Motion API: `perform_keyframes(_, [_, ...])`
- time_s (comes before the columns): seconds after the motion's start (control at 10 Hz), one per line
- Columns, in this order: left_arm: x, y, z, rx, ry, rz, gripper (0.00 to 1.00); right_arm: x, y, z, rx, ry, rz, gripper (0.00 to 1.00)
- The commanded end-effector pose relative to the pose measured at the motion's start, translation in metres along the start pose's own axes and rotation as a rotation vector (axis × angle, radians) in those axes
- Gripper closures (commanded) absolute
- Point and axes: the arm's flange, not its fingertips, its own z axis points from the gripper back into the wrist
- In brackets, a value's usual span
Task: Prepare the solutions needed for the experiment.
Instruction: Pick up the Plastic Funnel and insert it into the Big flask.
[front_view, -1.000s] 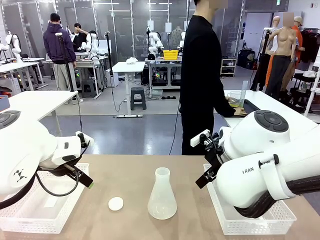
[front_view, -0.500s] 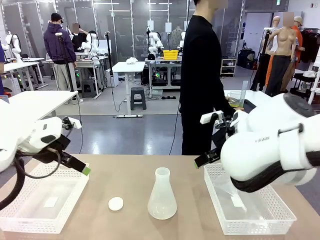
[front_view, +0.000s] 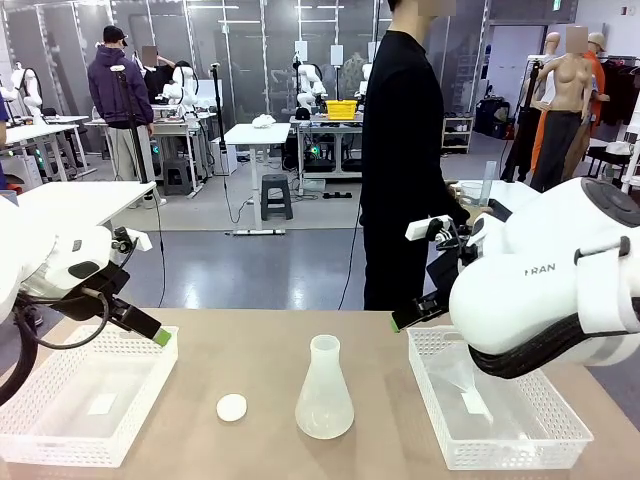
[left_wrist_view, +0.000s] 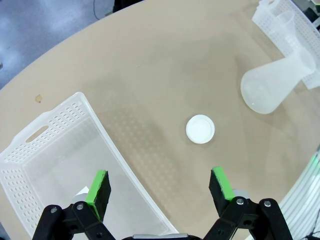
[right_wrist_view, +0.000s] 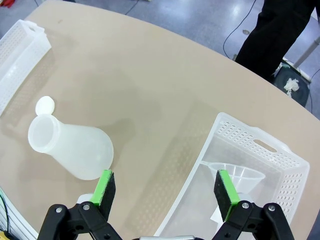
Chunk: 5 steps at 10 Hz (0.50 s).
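left pincer (left_wrist_view: 159, 172) wide open over basket (left_wrist_view: 107, 135) rim | right pincer (right_wrist_view: 164, 175) gaping too, nothing held | conical flask (front_view: 324, 395) upright on table (front_view: 250, 350), cap (front_view: 231, 407) off beside it, guessing ready for filling

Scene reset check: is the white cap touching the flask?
Apart. The left wrist view shows bare table between the cap and the flask; the front view shows the gap too.

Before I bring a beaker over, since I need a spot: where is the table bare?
Bare: the far table strip from left basket to right basket, behind the flask; also between flask and right basket. Crowded: cap beside flask, near middle.
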Motion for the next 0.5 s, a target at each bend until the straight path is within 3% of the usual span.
perform_keyframes(0.0, [-0.001, 0.0, -0.003, -0.013, -0.009, -0.001, 0.0, 0.001, 0.0, -0.003, -0.011, -0.009, 0.003, 0.0])
perform_keyframes(0.1, [0.0, 0.0, 0.0, 0.0, 0.0, 0.0, 0.0, 0.0, 0.0, 0.0, 0.0, 0.0, 0.0, 0.0])
perform_keyframes(0.2, [0.006, 0.006, 0.001, -0.241, -0.088, 0.131, 0.0, 0.003, -0.007, 0.002, 0.146, -0.14, -0.125, 0.0])
perform_keyframes(0.4, [0.007, 0.025, 0.006, -0.522, -0.289, 0.291, 0.0, -0.003, -0.025, 0.009, 0.369, -0.303, -0.31, 0.0])
